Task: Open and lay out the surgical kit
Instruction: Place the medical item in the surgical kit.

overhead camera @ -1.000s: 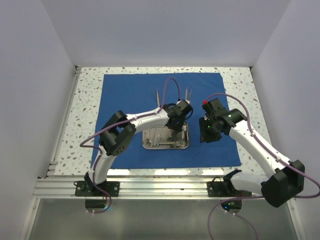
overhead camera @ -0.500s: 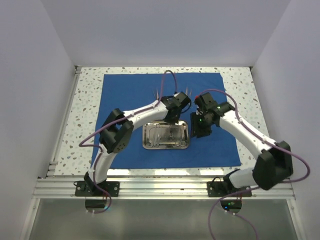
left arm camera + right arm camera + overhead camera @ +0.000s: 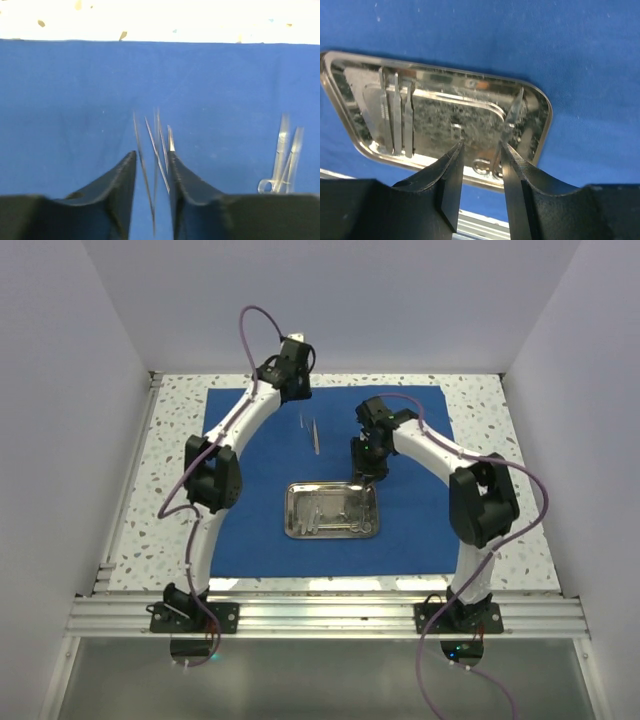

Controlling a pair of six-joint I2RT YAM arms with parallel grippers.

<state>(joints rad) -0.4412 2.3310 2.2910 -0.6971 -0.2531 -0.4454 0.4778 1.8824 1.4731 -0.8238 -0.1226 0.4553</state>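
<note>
Frankly, my left gripper [image 3: 152, 155] and right gripper [image 3: 481, 147] both gape empty; a skewed pinch could flick the forceps [image 3: 512, 112] off the tray [image 3: 440, 112].

You're in a robotics lab test cell: plain pale walls [image 3: 60, 390] box in a white speckled bench [image 3: 475, 395]. A slotted aluminium rail [image 3: 330, 612] along its near edge carries your two white-and-black arms [image 3: 232, 425], and purple cables [image 3: 243, 325] loop loose. A royal-blue cloth wrap [image 3: 250, 490] with a shiny steel tray [image 3: 288, 510] sits staged mid-bench.
</note>
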